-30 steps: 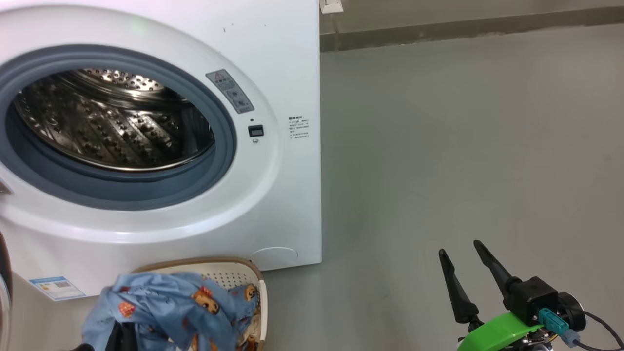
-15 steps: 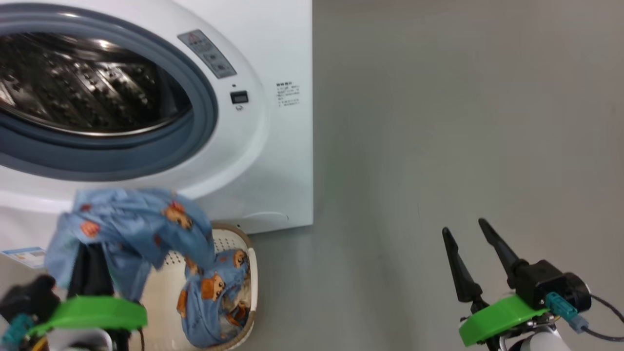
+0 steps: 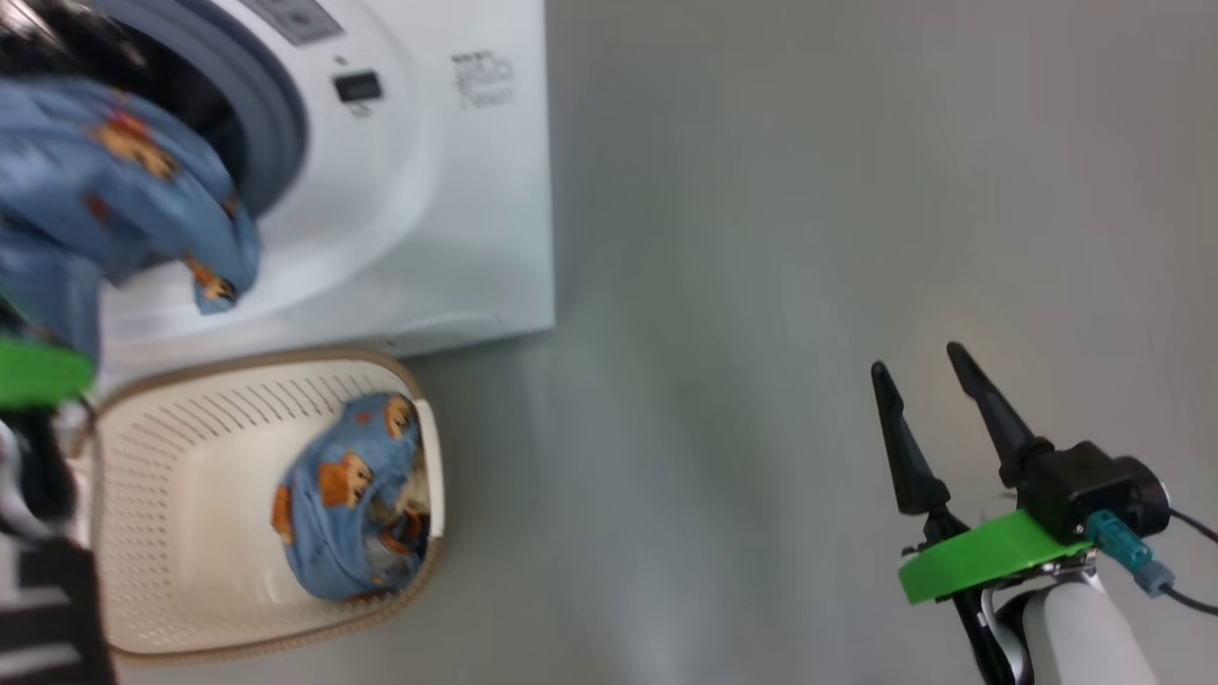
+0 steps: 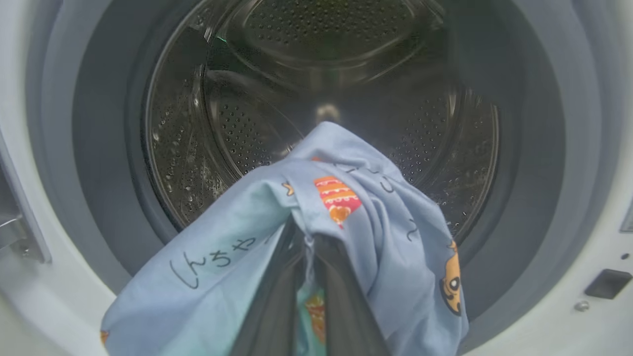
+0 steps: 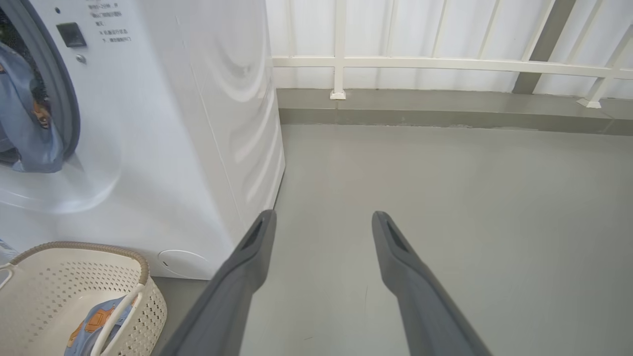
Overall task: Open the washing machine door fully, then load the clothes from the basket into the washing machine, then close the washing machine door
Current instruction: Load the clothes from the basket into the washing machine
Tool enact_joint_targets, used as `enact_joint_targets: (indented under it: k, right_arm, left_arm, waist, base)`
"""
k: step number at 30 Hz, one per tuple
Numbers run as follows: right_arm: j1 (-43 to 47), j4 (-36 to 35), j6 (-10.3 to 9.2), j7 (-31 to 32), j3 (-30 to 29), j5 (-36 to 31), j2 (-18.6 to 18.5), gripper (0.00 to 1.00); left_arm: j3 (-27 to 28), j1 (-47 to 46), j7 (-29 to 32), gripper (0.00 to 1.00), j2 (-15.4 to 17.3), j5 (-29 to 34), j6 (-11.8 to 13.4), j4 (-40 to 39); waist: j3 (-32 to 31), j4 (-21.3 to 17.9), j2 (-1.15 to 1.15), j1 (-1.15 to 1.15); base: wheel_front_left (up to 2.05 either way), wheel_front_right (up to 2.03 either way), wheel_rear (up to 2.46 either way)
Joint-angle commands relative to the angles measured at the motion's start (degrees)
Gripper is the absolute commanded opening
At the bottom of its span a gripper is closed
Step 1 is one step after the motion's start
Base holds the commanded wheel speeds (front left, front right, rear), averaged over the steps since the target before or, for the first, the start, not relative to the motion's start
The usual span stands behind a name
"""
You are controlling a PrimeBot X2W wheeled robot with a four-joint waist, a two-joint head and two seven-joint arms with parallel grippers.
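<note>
The left pincer [image 4: 307, 242] is clamped narrow on a fold of a light-blue printed garment [image 4: 366, 198], which drapes over both fingers and hides their tips. A second ago this garment was low at the basket. Half a second ago it hung just above the rim. Now it is up at the mouth of the washing machine [image 3: 428, 190], in front of the grey rubber seal [image 4: 534, 148]. The head camera has tilted down meanwhile, so the shift of the machine and floor across that view is not their own.

For the task this reads as the first carry nearly done. The cloth seems to need pushing further in, past the seal, before the pincer lets go. From the wrist view I cannot tell whether the hanging ends have cleared the lip yet.

The basket [image 3: 190, 438] stands on the floor just in front of the machine, with a second bundle of blue clothes [image 3: 352, 495] against its right wall, so at least one more trip remains.

The right pincer [image 3: 915, 362] hangs wide and empty over bare floor [image 3: 761, 285], well apart from the machine.

The left wrist view alone looks straight into the steel drum [image 4: 326, 74], which has no laundry lying in it. The head view gives the basket's contents. The right wrist view adds a white railing [image 5: 395, 62] behind the machine.
</note>
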Motion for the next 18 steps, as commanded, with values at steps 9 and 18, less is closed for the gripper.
enact_joint_targets:
  k: [9,18]
  right_arm:
    - [-3.7,-4.1,0.16,-0.4,0.0,1.7,0.0,1.0]
    - [-5.5,-5.2,0.16,-0.4,0.5,4.0,0.0,1.0]
  left_arm:
    - [0.8,-18.3,-0.3,0.0,12.6,-0.8,-0.5,10.1]
    - [-5.0,-33.6,0.4,0.0,19.4,-2.2,-0.6,19.2]
  waist:
    - [13.9,-5.7,0.0,0.0]
    - [20.3,-7.9,0.0,0.0]
  base:
    - [0.0,0.0,0.0]
    - [0.0,0.0,0.0]
